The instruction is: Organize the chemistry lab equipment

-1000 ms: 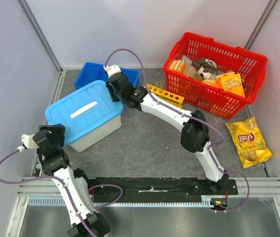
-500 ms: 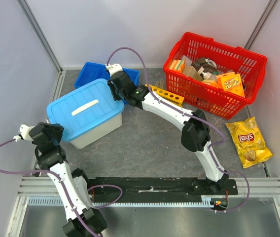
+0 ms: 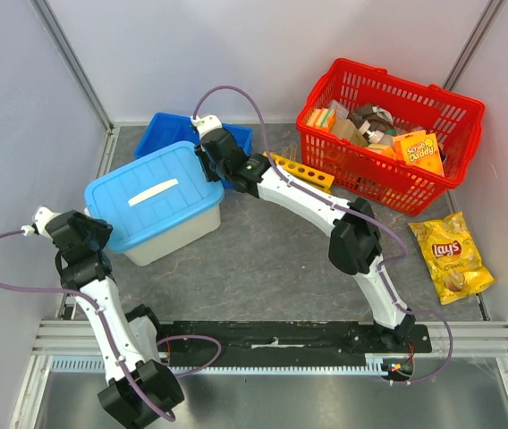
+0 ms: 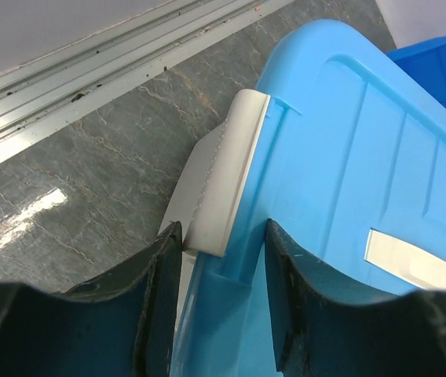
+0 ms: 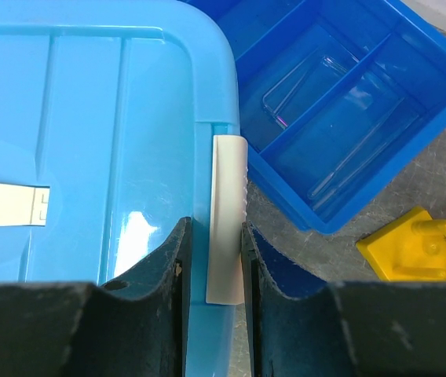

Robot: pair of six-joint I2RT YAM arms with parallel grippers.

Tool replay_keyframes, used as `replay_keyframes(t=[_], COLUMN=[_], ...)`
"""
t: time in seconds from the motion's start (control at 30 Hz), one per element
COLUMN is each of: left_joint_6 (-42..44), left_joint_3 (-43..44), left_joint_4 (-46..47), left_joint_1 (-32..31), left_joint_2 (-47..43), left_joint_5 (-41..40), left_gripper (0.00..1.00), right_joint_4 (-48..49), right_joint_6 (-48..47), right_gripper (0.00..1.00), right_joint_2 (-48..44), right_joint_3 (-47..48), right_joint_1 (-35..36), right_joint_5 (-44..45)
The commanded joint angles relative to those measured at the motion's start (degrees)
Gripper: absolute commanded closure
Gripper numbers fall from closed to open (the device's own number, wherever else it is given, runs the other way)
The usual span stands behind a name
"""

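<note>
Clear tubes (image 5: 349, 157) beside bin (image 5: 89, 94): likely fragile, slick; grip mid-length. Right gripper (image 5: 213, 228) pinches white latch (image 5: 227, 181); left gripper (image 4: 223, 228) closed, holding the opposite latch.

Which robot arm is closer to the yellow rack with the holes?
Right. The right end effector straddles the far latch of the blue bin, a short way from the yellow test-tube rack. The left end effector is at the bin's opposite latch, the whole bin between.
</note>
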Motion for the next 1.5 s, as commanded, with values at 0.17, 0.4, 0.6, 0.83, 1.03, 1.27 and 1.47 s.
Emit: replay_keyframes(t=[0.17,0.4,0.6,0.83,1.03,1.27,1.47], left_joint_6=[8.2,10.75,11.98,13.04,15.67,17.69,18.31], left_joint_3=[2.25,4.27,5.6,6.38,10.51,11.4,13.76], left_joint_4=[-3.89,-4.68,-5.91,-6.35,-6.62,-6.27,-7.49], left_joint_1=[-3.21,-9.8,-15.77,-19.56,-19.56,-19.74,-19.74], left_joint_2=[3.43,5.8,8.18,9.67,10.2,11.78,12.13], left_joint_5=[-3.17,-9.84,-16.08,-21.19,-19.0,-17.15,-15.57], left_gripper=[0.81,0.92,0.98,0.98,0.97,0.92,0.71], right_joint_4=[-1.32,-0.97,-0.97,-0.88,1.66,3.16,3.07], right_joint_6=[-1.59,-1.59,-2.2,-1.16,5.25,7.64,8.52], right_gripper=[0.67,0.67,0.67,0.68,0.68,0.68,0.69], right_joint_2=[2.66,3.02,3.1,3.02,0.82,0.12,-0.15], right_joint_3=[-0.52,-0.44,-0.53,-0.7,-4.12,-5.27,-5.01], right_joint_1=[0.72,0.72,0.72,0.72,0.72,0.63,-0.51], right_joint_5=[-2.77,-2.94,-3.12,-4.35,-7.86,-8.92,-8.04])
